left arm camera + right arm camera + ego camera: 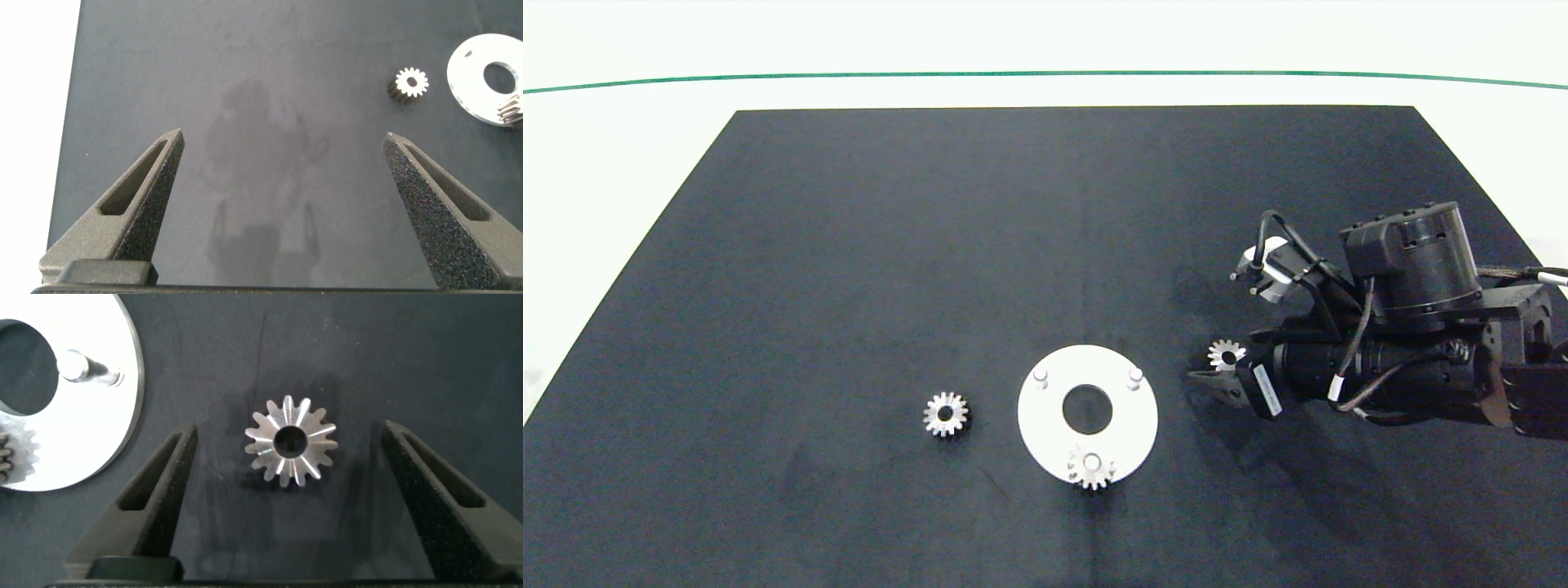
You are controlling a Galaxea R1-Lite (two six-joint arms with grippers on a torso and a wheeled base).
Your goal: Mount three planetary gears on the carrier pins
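The worktop carries a dark mat (849,286) on which a flat white disc (1045,416) with a large centre hole lies toward the near edge, roughly midway between the side edges. Three carrier pins stand on the disc in a triangle: the near pin (1091,461) has one planetary gear (1092,469) seated over it, overhanging the disc rim at the near side; the two far pins (1040,375) and (1134,374) are bare. A second gear (946,414) lies flat on the mat just beside the disc on its left-edge side, apart from the rim. A third gear (1226,354) lies flat on the mat near the disc on its right-edge side, not touching it. The right gripper (286,457) hangs directly over this third gear (291,441) with jaws spread wide; the gear sits between the two fingers (155,498) with a clear gap on either side, so nothing is grasped. The right arm reaches in from the right edge of the worktop. The left gripper (282,163) is held off toward the left edge over bare mat, jaws likewise released and empty, well apart from the second gear (411,82) and the disc (474,77).
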